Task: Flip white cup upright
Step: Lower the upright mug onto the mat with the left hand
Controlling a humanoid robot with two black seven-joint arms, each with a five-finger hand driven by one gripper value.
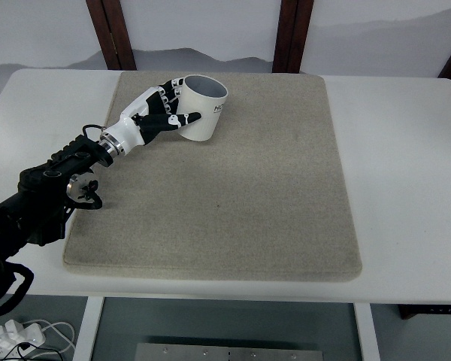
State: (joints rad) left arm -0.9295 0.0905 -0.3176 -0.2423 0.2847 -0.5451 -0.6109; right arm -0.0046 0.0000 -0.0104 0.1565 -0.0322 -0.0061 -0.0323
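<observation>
White cup (pixel 201 111): mat (pixel 233 195), eleven o'clock, mouth up; my left hand (pixel 159 113) wrapped around it; next, I judge, release

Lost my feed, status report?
Left hand fingers wrapped round white cup. Cup mouth-up on beige mat, slightly tilted. Right arm unseen. Nothing in the way.

White table (pixel 406 188), beige mat (pixel 233 195) atop

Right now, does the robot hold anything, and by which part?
Yes. The left hand holds the white cup by its side wall, fingers wrapped around it, on the mat.
</observation>
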